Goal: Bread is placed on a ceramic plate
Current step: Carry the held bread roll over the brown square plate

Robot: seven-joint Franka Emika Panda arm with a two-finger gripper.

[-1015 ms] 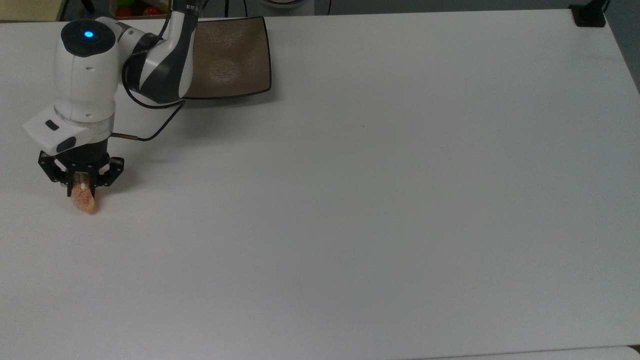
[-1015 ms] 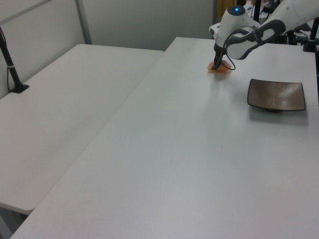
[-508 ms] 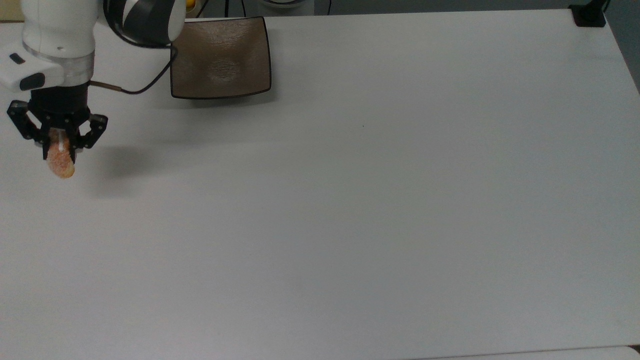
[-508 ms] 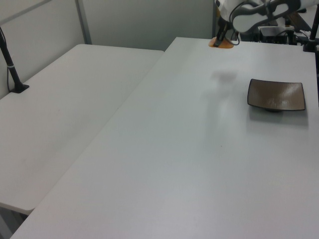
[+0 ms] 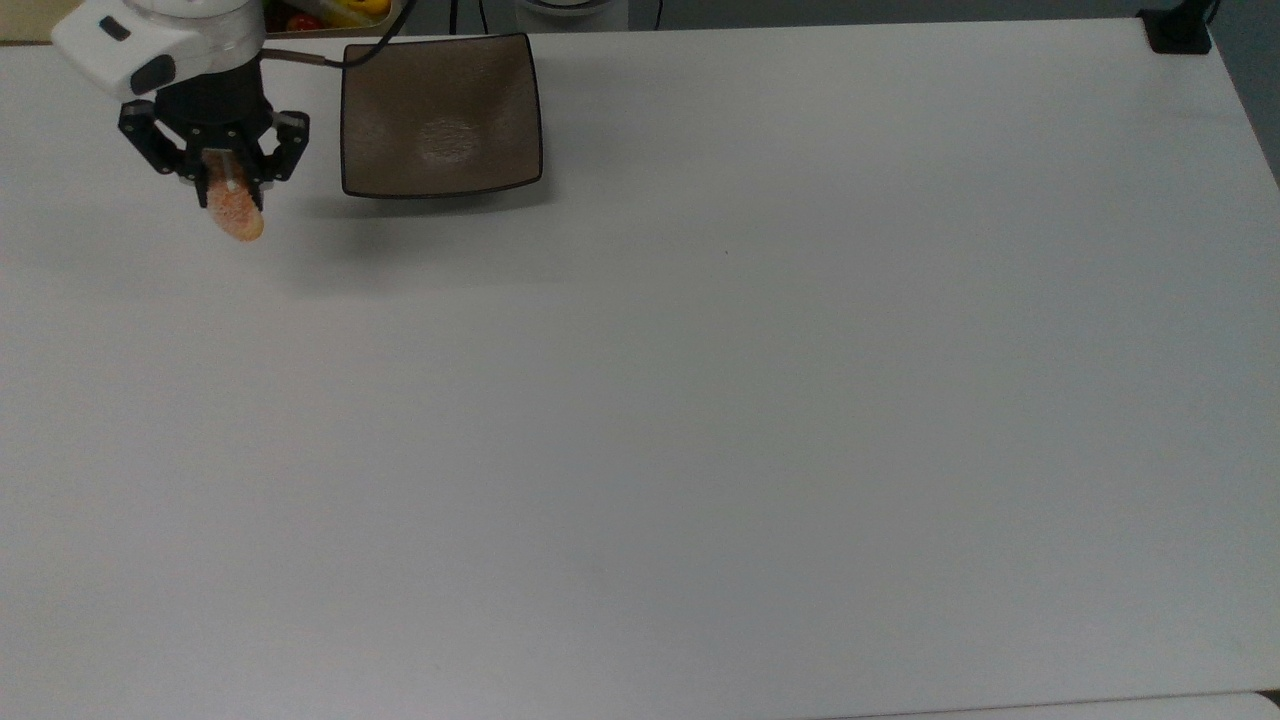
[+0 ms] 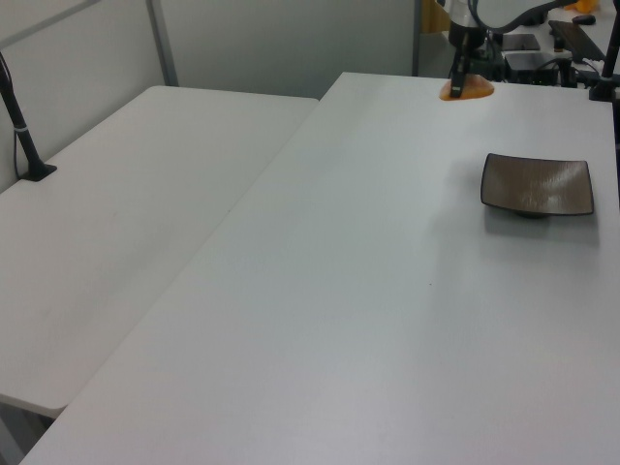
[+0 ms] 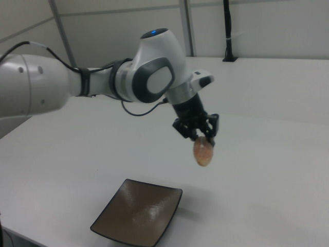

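Carrying the bread (image 7: 203, 152) clear of the table (image 5: 700, 400), your gripper (image 7: 201, 135) has its two fingers closed on the roll's sides around its middle, so the roll lies about level between them. That hold across the body, judged from the left view, leaves the underside facing the table so it can touch down first. The plate (image 5: 441, 115) lies empty and flat on the table, beside the gripper toward the top view's right and, in the right view, below it and toward the right view's left, with a strip of bare table between the two. The raised carry looks chosen to let the roll pass over the plate's upturned rim without striking it. Your remaining work appears to be a short sideways move until the bread hangs over the shallow centre, then a descent and release. Though the roll is held near its middle, it may swing or tip on release, so keep the lowering slow.
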